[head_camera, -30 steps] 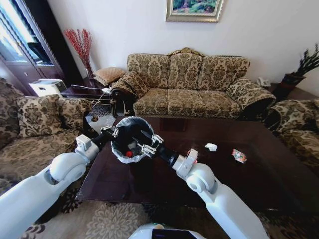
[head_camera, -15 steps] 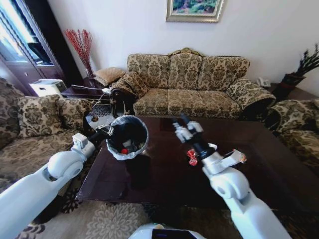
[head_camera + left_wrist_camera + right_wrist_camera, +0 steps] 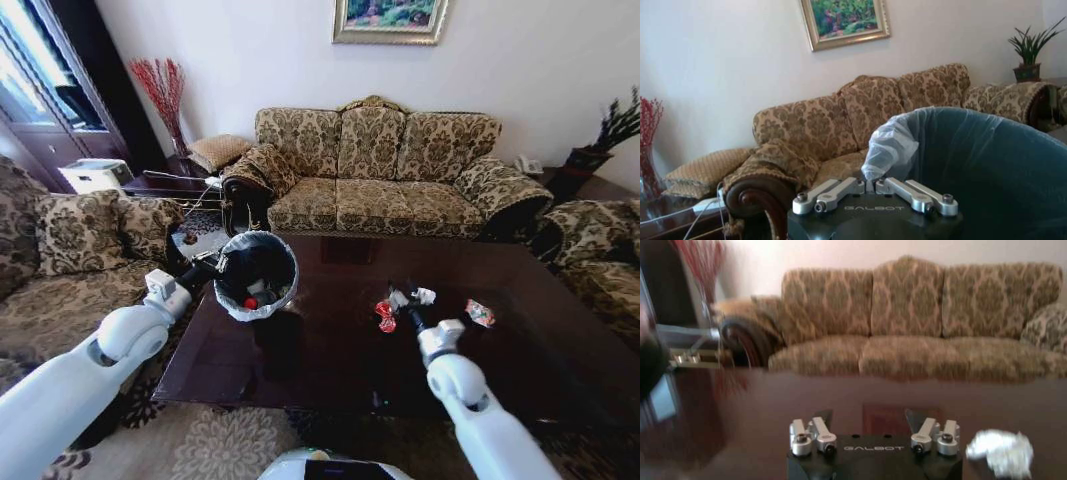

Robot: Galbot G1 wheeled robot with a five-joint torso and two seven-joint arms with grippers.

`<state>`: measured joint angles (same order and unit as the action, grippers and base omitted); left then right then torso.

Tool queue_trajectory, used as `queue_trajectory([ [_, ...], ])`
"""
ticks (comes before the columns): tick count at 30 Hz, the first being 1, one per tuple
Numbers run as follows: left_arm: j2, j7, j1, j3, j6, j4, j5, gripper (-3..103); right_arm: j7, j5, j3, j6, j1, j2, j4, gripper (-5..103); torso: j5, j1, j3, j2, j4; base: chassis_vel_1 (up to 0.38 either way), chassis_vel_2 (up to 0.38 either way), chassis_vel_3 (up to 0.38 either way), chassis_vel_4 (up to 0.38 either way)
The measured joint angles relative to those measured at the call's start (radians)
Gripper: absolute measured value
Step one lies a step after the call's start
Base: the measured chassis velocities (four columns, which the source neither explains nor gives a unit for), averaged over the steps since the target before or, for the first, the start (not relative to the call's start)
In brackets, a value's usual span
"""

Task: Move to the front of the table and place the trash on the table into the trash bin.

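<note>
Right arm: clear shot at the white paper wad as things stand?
Probably yes. The right gripper is open, low over the table, with the white paper wad right beside it and nothing between.

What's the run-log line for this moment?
left claw: shut on bin rim, held over table | right claw: open, low by red wrapper and paper wad

Coffee table: dark reddish-brown wood, glossy, mirror-like sheen. Trash bin: dark body; thin, wrinkled plastic liner, translucent whitish film where it folds over the rim; white wad looks like crumpled paper, red wrapper like shiny crinkled foil. Left gripper and right gripper: brushed silver metal links on matt black housings; arm shells smooth glossy white plastic; sofa in matt patterned woven cloth.
</note>
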<state>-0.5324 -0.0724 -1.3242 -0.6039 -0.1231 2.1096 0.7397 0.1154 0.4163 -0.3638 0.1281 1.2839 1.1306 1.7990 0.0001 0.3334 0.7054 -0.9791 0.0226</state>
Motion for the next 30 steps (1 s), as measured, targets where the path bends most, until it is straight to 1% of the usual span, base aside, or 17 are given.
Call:
queue_trajectory([
  [1, 0.0, 0.0, 0.0, 0.0, 0.0, 0.0, 0.0, 3, 0.0, 0.0, 0.0, 0.0, 0.0, 0.0, 0.0, 71, 0.0, 0.0, 0.0, 0.0, 0.0, 0.0, 0.0, 0.0, 0.0],
  [3, -0.001, 0.001, 0.0, 0.003, 0.003, -0.003, -0.002, 3, -0.016, -0.012, 0.014, 0.002, -0.025, 0.01, -0.104, 83, 0.0001, 0.0, 0.0, 0.0, 0.0002, 0.0, 0.0, 0.0, 0.0],
  [4, -0.001, 0.001, 0.0, 0.003, 0.003, -0.003, -0.002, 3, -0.016, -0.012, 0.014, 0.002, -0.025, 0.01, -0.104, 83, 0.0001, 0.0, 0.0, 0.0, 0.0002, 0.0, 0.0, 0.0, 0.0],
  [7, -0.005, 0.002, 0.0, 0.011, 0.003, -0.004, -0.007, 3, -0.037, -0.009, 0.031, 0.004, -0.037, 0.015, -0.176, 97, -0.0002, 0.0, 0.0, 0.0, 0.0, 0.0, 0.0, 0.0, 0.0],
  [10, -0.006, 0.002, 0.001, 0.015, 0.004, -0.004, -0.008, 3, -0.045, -0.007, 0.037, 0.005, -0.043, 0.02, -0.196, 100, -0.0002, 0.0, 0.0, 0.0, 0.0, 0.0, 0.0, 0.0, 0.0],
  [19, -0.006, 0.002, 0.0, 0.016, 0.004, -0.004, -0.009, 3, -0.062, -0.006, 0.052, -0.008, -0.079, 0.03, -0.263, 100, -0.0001, 0.0, 0.0, 0.0, 0.0, 0.0, 0.0, 0.0, 0.0],
  [20, -0.006, 0.002, 0.0, 0.016, 0.004, -0.004, -0.009, 3, -0.064, -0.006, 0.053, -0.011, -0.084, 0.031, -0.269, 101, -0.0001, 0.0, 0.0, 0.0, 0.0001, 0.0, 0.0, 0.0, 0.0],
  [22, -0.005, 0.003, 0.0, 0.016, 0.004, -0.003, -0.009, 3, -0.069, -0.007, 0.056, -0.016, -0.091, 0.033, -0.278, 92, -0.0001, 0.0, 0.0, 0.0, 0.0002, 0.0, 0.0, 0.0, 0.0],
  [24, -0.004, 0.003, 0.0, 0.016, 0.004, -0.003, -0.009, 3, -0.074, -0.007, 0.056, -0.017, -0.091, 0.033, -0.279, 92, -0.0002, 0.0, 0.0, 0.0, 0.0002, 0.0, 0.0, 0.0, 0.0],
  [27, -0.002, 0.003, 0.0, 0.016, 0.005, -0.003, -0.009, 3, -0.079, -0.007, 0.057, -0.018, -0.09, 0.031, -0.277, 76, -0.0001, 0.0, 0.0, 0.0, 0.0, 0.0, 0.0, 0.0, 0.0],
  [28, -0.002, 0.003, 0.0, 0.016, 0.005, -0.003, -0.009, 3, -0.079, -0.007, 0.057, -0.018, -0.09, 0.031, -0.277, 76, -0.0001, 0.0, 0.0, 0.0, 0.0, 0.0, 0.0, 0.0, 0.0],
  [30, -0.002, 0.003, 0.001, 0.016, 0.005, -0.003, -0.008, 3, -0.08, -0.006, 0.055, -0.02, -0.087, 0.028, -0.275, 65, -0.0001, 0.0, 0.0, 0.0, 0.0, 0.0, 0.0, 0.0, 0.0],
])
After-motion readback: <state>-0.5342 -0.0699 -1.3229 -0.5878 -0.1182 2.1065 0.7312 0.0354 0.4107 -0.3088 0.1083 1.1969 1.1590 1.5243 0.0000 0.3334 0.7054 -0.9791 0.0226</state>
